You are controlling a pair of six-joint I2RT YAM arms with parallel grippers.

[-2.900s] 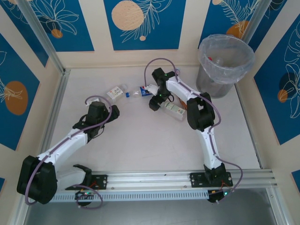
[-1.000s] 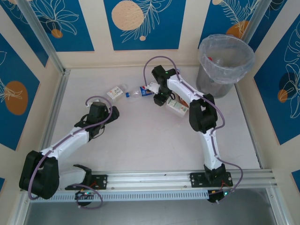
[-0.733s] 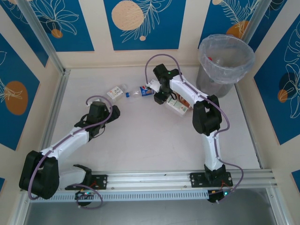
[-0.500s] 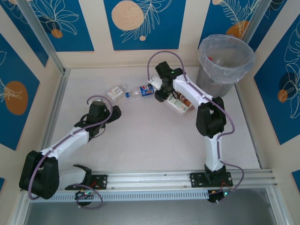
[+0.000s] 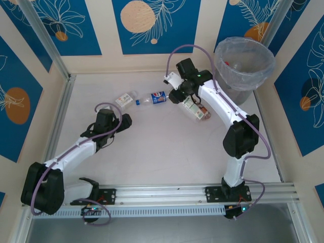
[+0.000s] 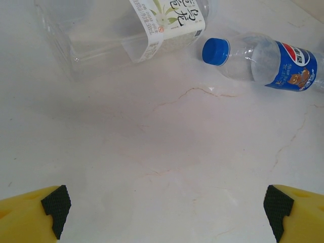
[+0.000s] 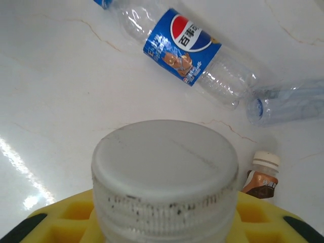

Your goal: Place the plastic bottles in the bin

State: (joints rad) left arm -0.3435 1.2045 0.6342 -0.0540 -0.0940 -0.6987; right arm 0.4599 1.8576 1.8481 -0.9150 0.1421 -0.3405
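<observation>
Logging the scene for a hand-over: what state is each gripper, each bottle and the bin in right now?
Left gripper: open, empty.
Right gripper: shut on white-capped bottle.
White-capped bottle: capped, held.
Pepsi bottle: lying on its side, blue cap on.
White-label bottle: lying on its side.
Clear bottle: lying on its side.
Brown bottle: capped; lying or upright unclear.
Bin: upright, bag-lined.
</observation>
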